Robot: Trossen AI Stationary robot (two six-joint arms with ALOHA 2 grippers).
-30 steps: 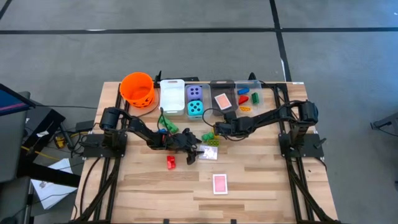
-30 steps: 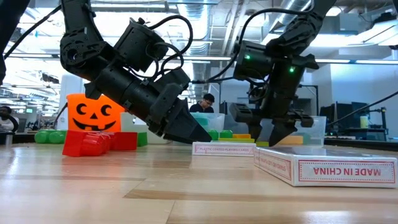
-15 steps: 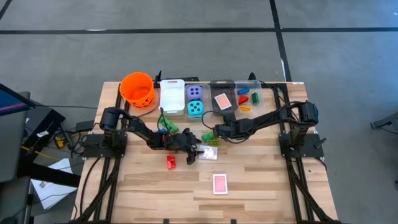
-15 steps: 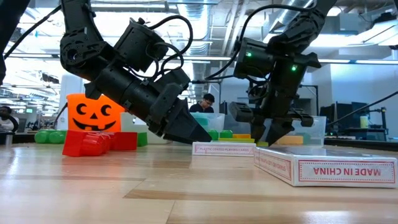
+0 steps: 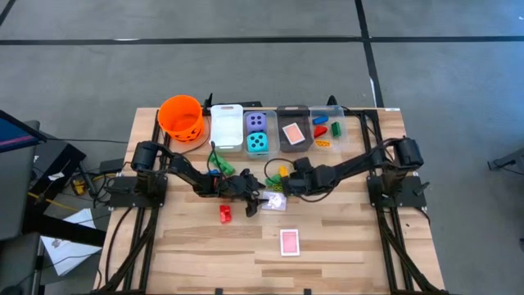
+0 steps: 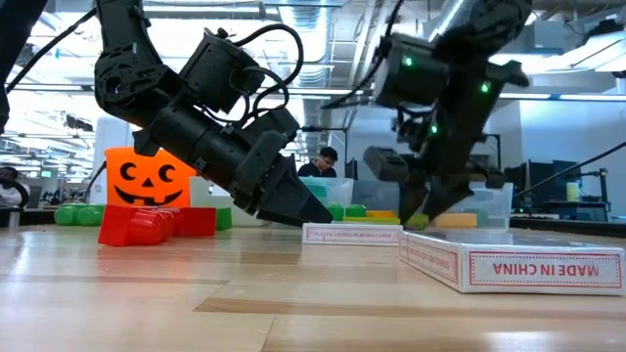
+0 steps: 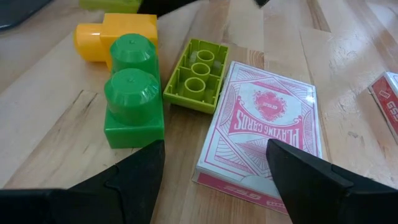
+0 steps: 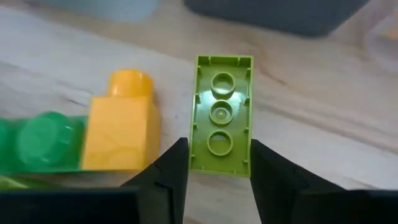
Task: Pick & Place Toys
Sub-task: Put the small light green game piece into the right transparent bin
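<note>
My right gripper (image 8: 219, 163) is shut on a lime-green brick (image 8: 221, 112), beside a yellow brick (image 8: 121, 127) and a green brick (image 8: 34, 143) near the table's middle; the high view shows this gripper (image 5: 288, 182) there. My left gripper (image 7: 214, 149) stands open and low. Its fingers are on either side of the near end of a pink-backed card pack (image 7: 264, 130) and touch nothing I can see. A second lime brick (image 7: 198, 74) lies hollow side up against that pack. The green brick (image 7: 132, 102) stands beside it. My right gripper pinches the lime brick by its two long sides (image 8: 198, 158) at one end, between its two fingers (image 8: 174, 168). The fingers slant down from the table's far right. The brick sticks out past them, hollow underside toward the wrist camera. Whether it is clear of the table, I cannot tell.
A red brick (image 5: 225, 214) and another card pack (image 5: 289, 242) lie nearer the front edge. Along the far edge stand an orange bucket (image 5: 181, 117), a white bin (image 5: 228, 127), a bin with dice (image 5: 256, 131), one with cards (image 5: 292, 133) and one with bricks (image 5: 326, 129).
My right gripper has narrowed its fingers onto the lime brick. It has then swung a short way toward the table's right and near edge, uncovering the yellow brick in the high view. My left arm has kept still.
</note>
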